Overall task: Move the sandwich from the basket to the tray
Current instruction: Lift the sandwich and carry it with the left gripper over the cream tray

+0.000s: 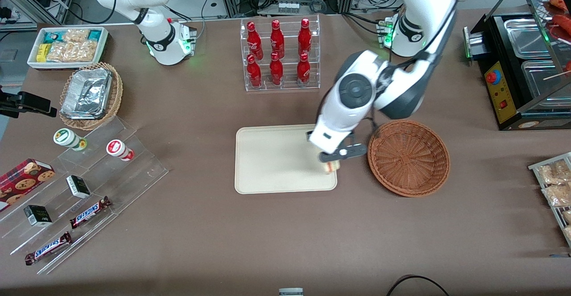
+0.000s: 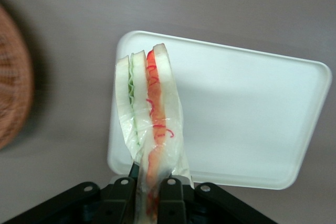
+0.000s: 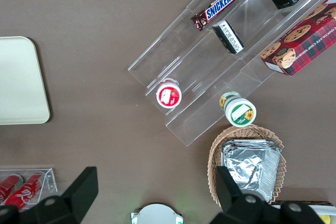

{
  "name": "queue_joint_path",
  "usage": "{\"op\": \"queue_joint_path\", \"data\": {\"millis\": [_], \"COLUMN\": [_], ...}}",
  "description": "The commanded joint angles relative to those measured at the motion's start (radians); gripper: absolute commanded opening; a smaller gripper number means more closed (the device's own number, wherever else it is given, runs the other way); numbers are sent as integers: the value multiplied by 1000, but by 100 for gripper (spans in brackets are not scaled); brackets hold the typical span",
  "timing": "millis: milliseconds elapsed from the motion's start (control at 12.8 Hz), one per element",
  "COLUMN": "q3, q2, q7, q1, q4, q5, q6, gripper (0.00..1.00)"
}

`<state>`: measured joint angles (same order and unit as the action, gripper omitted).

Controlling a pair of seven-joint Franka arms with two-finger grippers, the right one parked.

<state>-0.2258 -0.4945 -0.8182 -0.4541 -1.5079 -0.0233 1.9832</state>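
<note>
My left gripper [image 1: 332,162] is shut on the sandwich [image 1: 331,167], a wrapped wedge of white bread with red and green filling, and holds it over the tray's edge nearest the basket. In the left wrist view the sandwich [image 2: 152,108] is pinched between the black fingers [image 2: 170,198] of the gripper [image 2: 148,190] and hangs above the cream tray [image 2: 247,114]. The cream rectangular tray [image 1: 272,157] lies mid-table. The reddish-brown wicker basket [image 1: 408,157] stands beside it toward the working arm's end; nothing shows inside it. Its rim shows in the wrist view [image 2: 13,93].
A clear rack of red bottles [image 1: 279,52] stands farther from the front camera than the tray. A tan wicker basket with foil containers [image 1: 91,95], a white snack bin [image 1: 67,46] and clear steps with candy bars [image 1: 84,198] lie toward the parked arm's end. A metal-tray appliance [image 1: 526,64] stands toward the working arm's end.
</note>
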Motion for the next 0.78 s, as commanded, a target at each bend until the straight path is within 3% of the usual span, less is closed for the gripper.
{"op": "queue_joint_path", "data": {"millis": [0,235,391,704], "q3": [10,11,11,11], "q2": [-156,-211,-237,-286], "q7": [2,1,-12,1], "q1": [-64,-107,-141,-166], "q4": [169,164,163,161], "q5": [0,20,142,163], "q6": [17,144,147,181], "gripper": [0,0,0,0]}}
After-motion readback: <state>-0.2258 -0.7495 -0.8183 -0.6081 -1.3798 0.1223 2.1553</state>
